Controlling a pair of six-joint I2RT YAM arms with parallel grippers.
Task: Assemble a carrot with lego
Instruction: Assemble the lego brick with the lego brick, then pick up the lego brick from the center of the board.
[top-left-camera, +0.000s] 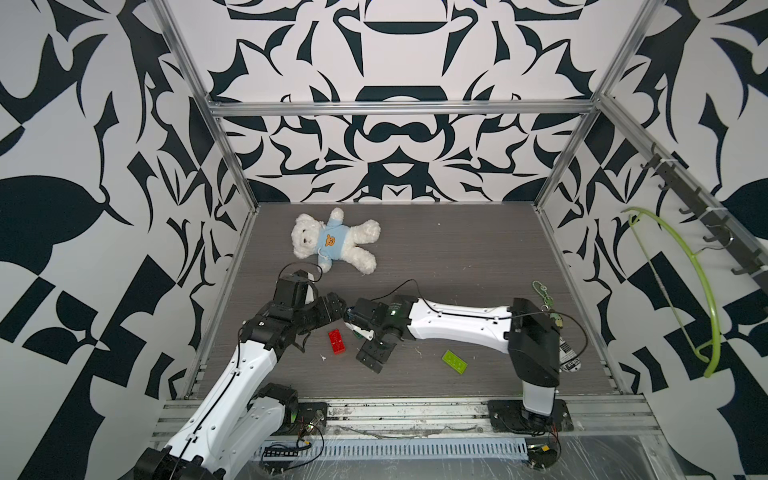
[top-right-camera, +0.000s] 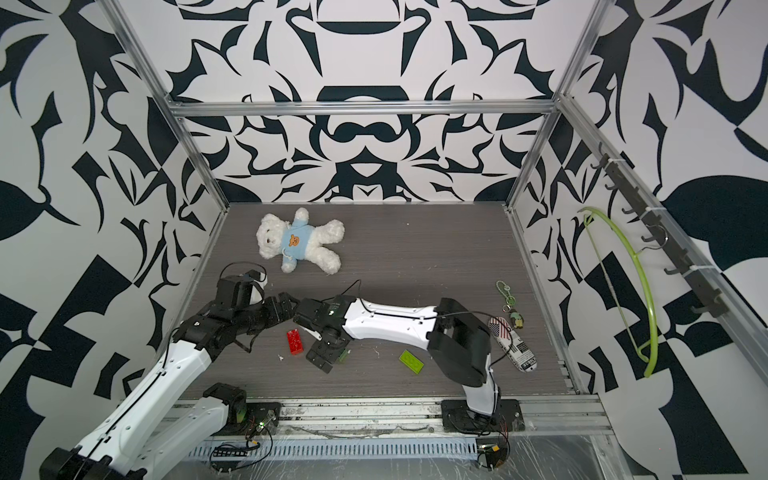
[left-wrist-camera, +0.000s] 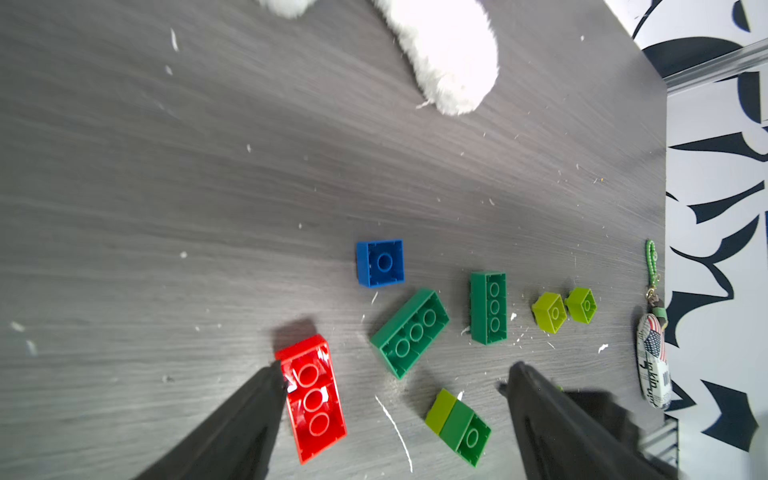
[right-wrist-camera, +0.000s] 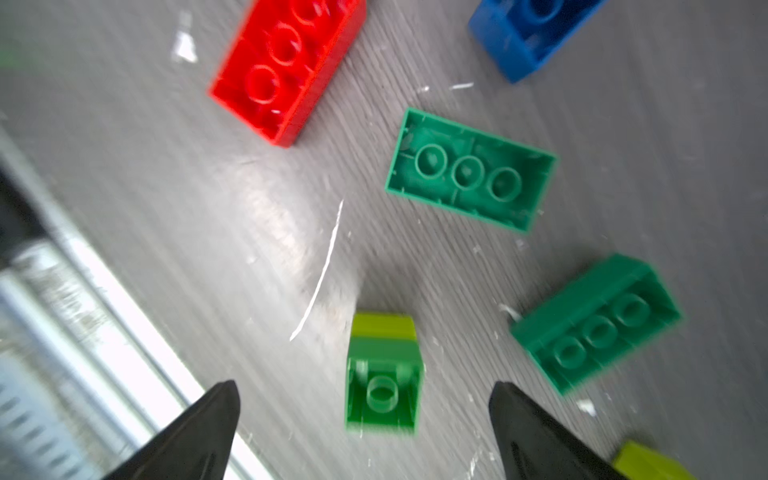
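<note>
1. Step in hand: the carrot is barely begun. Its only joined part is a two-brick stack (left-wrist-camera: 457, 422), lime on green. It stands upside down on the desk (left-wrist-camera: 208, 187), near the front edge.
2. The right gripper (right-wrist-camera: 365, 390) is released: its jaws stand wide apart on either side of the stack, and neither appears to touch it.
3. The left gripper (left-wrist-camera: 395, 368) is also spread wide and grasps nothing. One fingertip appears just beside the red brick (left-wrist-camera: 313, 399) but is well above it.
4. The rest of the lego lies loose:
   - The blue brick (left-wrist-camera: 380, 262), two dark green oblong bricks (left-wrist-camera: 411, 332) (left-wrist-camera: 489, 307) and the red one all lie hollow side up.
   - Two small lime bricks (left-wrist-camera: 549, 311) (left-wrist-camera: 582, 305) sit close together.
   - A lime oblong brick (top-left-camera: 455, 360) lies apart, studs up, in both top views.
5. Next move, as I judge it: take the stack up again, or hold it steady with one gripper. The other gripper then fetches the next wider brick. That brick's hollow must be squared to the studs before pressing, because the stack may tip.
6. Writing:
   - The keychain trinket (left-wrist-camera: 652, 361) has a stars-and-stripes patch and dark lettering too blurred to read.
   - The white teddy bear (top-left-camera: 332, 241) wears a blue shirt with an orange bear face and no legible words.
   - No marks on the bricks are legible.
</note>
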